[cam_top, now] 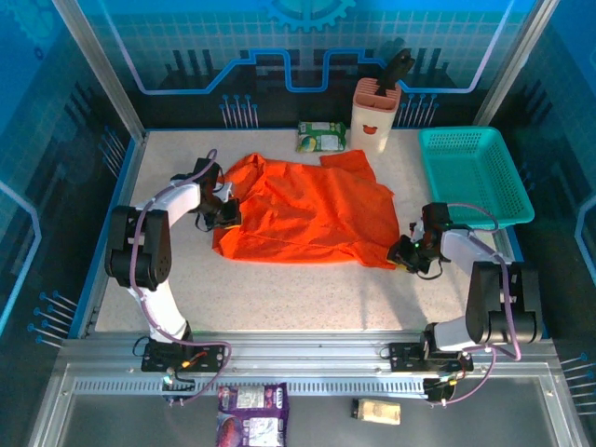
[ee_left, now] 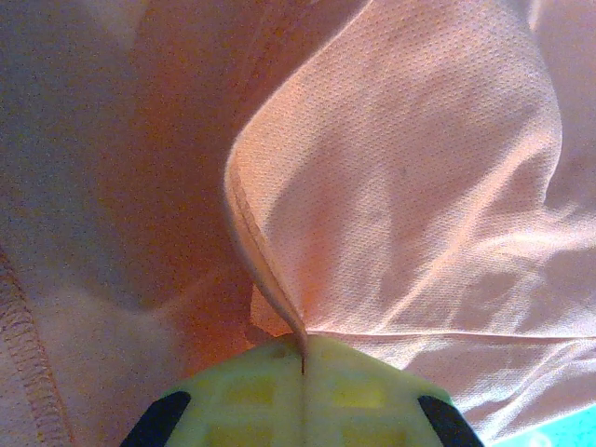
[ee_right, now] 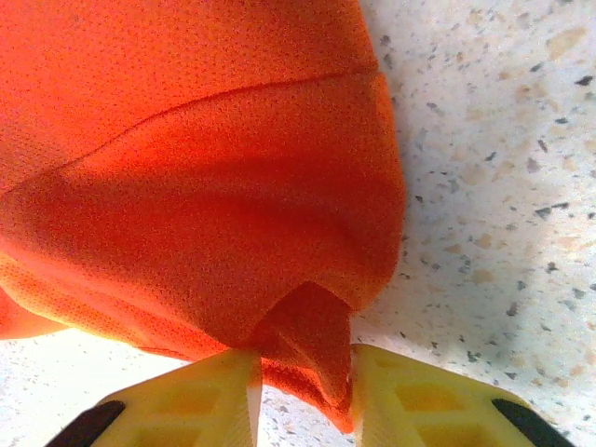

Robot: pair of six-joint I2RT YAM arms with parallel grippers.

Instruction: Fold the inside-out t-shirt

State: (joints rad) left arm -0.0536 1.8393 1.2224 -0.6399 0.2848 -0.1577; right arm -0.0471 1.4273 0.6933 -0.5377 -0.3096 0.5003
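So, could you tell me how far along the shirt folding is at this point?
Early. Done: the t-shirt lies roughly spread on the table, rumpled, no neat fold visible. In hand: the left gripper is shut on a hem at the shirt's left edge; the right gripper has its jaws apart around a tuck at the lower right corner. Left: all the actual folds.

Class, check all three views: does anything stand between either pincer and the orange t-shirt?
Nothing visible does. The left pincer is shut on a hemmed edge of the t-shirt. The right pincer has its jaws parted around a corner of the same cloth.
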